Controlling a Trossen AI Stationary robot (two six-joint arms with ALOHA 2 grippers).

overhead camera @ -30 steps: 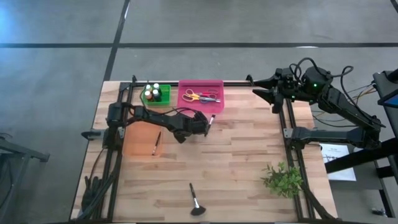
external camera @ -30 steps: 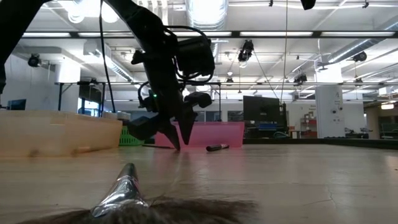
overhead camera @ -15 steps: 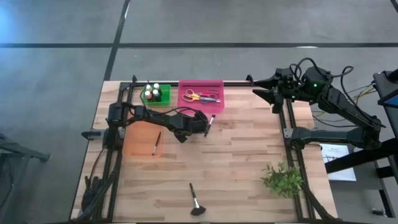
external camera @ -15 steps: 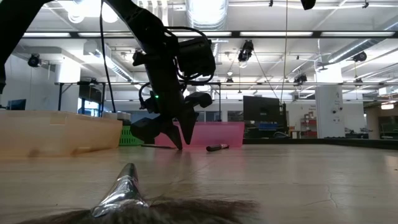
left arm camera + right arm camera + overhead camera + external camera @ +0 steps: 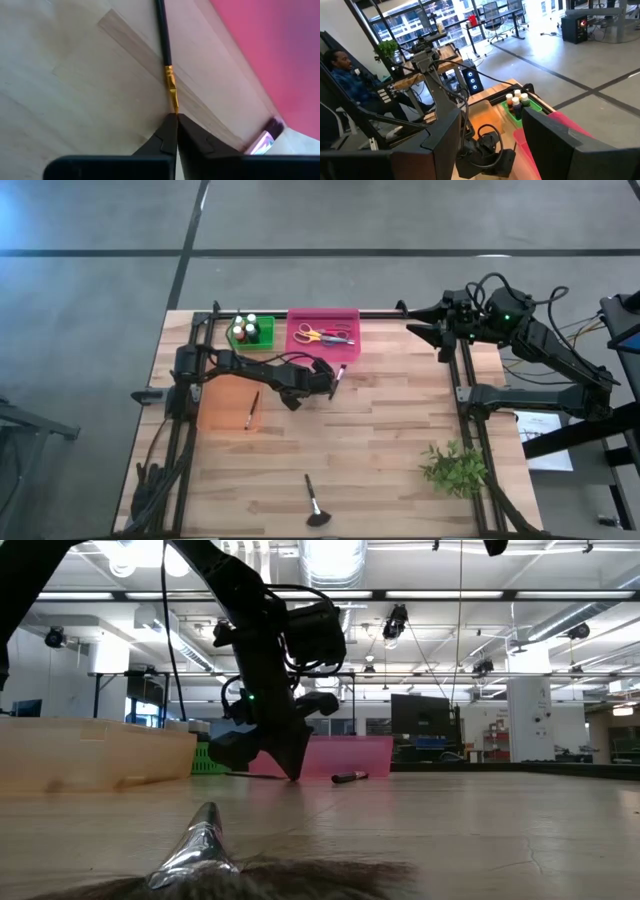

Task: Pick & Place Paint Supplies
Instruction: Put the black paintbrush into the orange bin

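Observation:
A slim brush with a black handle and a gold ferrule lies on the wood table beside the pink tray. My left gripper is closing on its end, and it also shows low at the table in the low view and in the high view. My right gripper stands raised at the table's far right, open, with nothing between its fingers. My left gripper is closing on the brush's end just past the gold ferrule with its two fingertips. The fingers slant down from above onto the table. The brush lies flat on the wood, its handle reaching away from the fingers.
A green tray holds paint bottles and the pink tray holds scissors. An orange tray holds a brush. A short dark stick lies beside the pink tray, a fan brush near the front edge, and a plant sprig front right.
My left gripper is closing its fingers, which stood apart half a second ago, on the brush's end. It has kept its place low at the table.

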